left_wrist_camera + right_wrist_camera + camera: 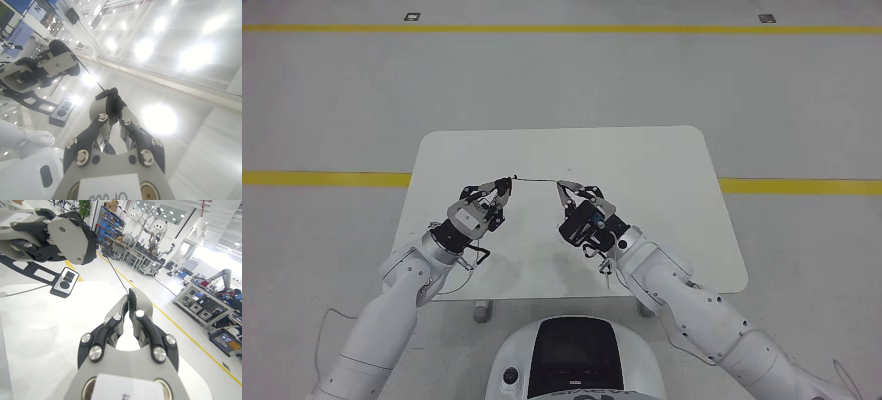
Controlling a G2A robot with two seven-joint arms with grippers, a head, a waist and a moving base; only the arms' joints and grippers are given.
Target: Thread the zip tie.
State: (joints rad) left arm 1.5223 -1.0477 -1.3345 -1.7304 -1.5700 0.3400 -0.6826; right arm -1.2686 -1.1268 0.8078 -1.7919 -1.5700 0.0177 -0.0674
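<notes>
Above the white table [662, 230], held a thin black zip tie [117, 275] stretched between the two grippers.

Clamped one end in the left gripper [506, 185], its black-covered fingertips [113, 102] closed tight on the strap. Clamped the other end in the right gripper [561, 186], ribbed pads [132, 298] pressed together with the strap coming out at the very tip. Held the tie in the air, clear of the tabletop, running almost straight from one tip to the other. Set the grippers facing each other, near together, over the table's far half. Showed a yellow floor line [322, 178] on the floor beside the table.
</notes>
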